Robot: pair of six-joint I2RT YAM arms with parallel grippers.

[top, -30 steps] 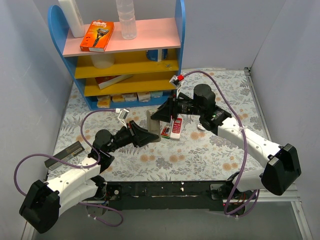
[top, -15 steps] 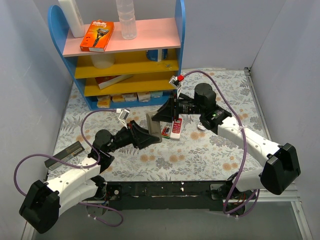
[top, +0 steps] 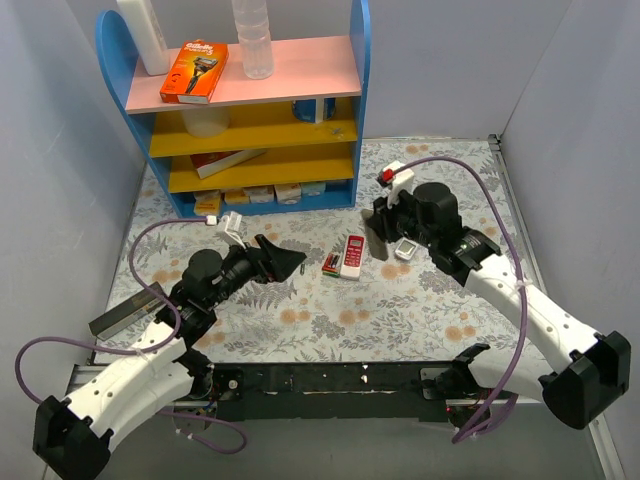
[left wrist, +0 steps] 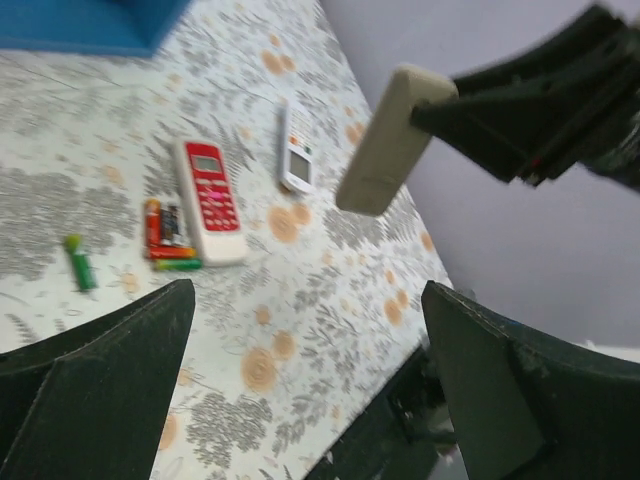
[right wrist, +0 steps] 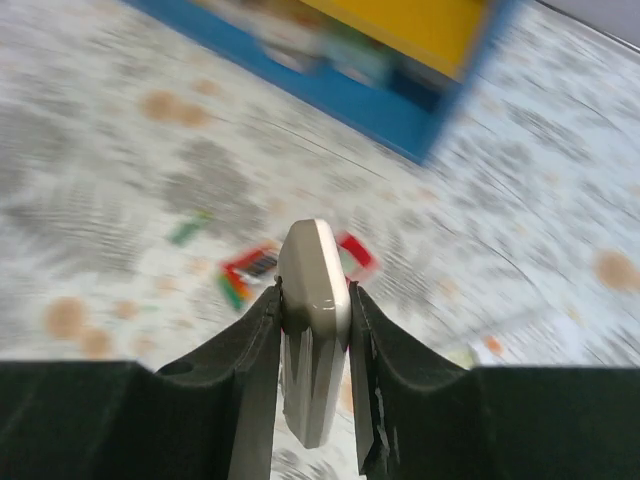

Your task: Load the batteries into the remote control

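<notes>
above the floral table cover (top: 330, 320), our right gripper (right wrist: 313, 295) is clamped on the slim white oblong plastic remote control (right wrist: 314, 370).
we judge it light, stiff and slick, best pinched across its narrow sides near the middle. our left gripper (left wrist: 308, 300) has its fingers wide apart, holding nothing. the tiny red and dark green cylinder batteries (left wrist: 165, 235) lie just beside the red-and-white remote (left wrist: 210, 200), small and likely to roll.

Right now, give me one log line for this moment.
right tool shut on white remote, held above table | left tool open, empty | batteries on table beside red remote, one green battery apart
</notes>
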